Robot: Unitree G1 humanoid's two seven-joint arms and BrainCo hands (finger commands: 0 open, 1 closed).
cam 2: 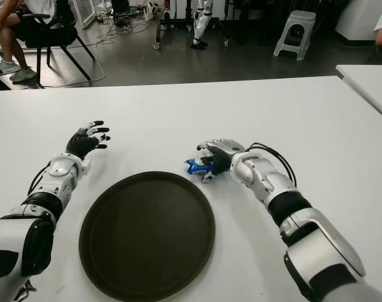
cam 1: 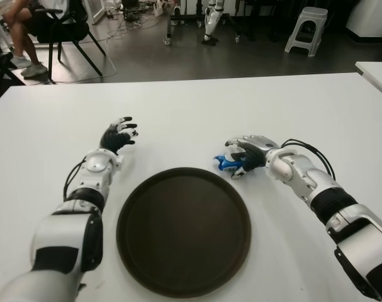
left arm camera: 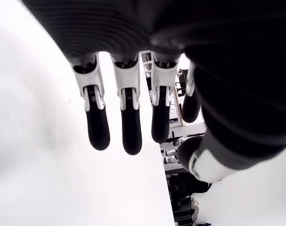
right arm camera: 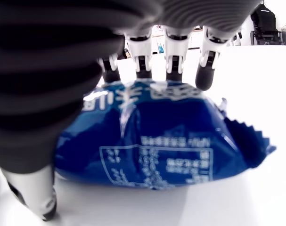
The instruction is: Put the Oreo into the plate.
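Observation:
The Oreo is a small blue packet [cam 1: 225, 163] lying on the white table [cam 1: 253, 107] just beyond the right rim of the round dark brown plate [cam 1: 184, 229]. My right hand [cam 1: 244, 157] covers the packet from the right, its fingers curled over the top and the thumb at the side; the right wrist view shows the blue packet [right arm camera: 157, 141] filling the palm, its underside on the table. My left hand [cam 1: 119, 135] shows to the left of the plate's far edge, fingers spread and holding nothing.
The plate holds nothing. Beyond the table's far edge are a black chair with a seated person [cam 1: 27, 25], a grey stool [cam 1: 307, 28] and cables on the floor. A second white table edge [cam 1: 376, 72] shows at the far right.

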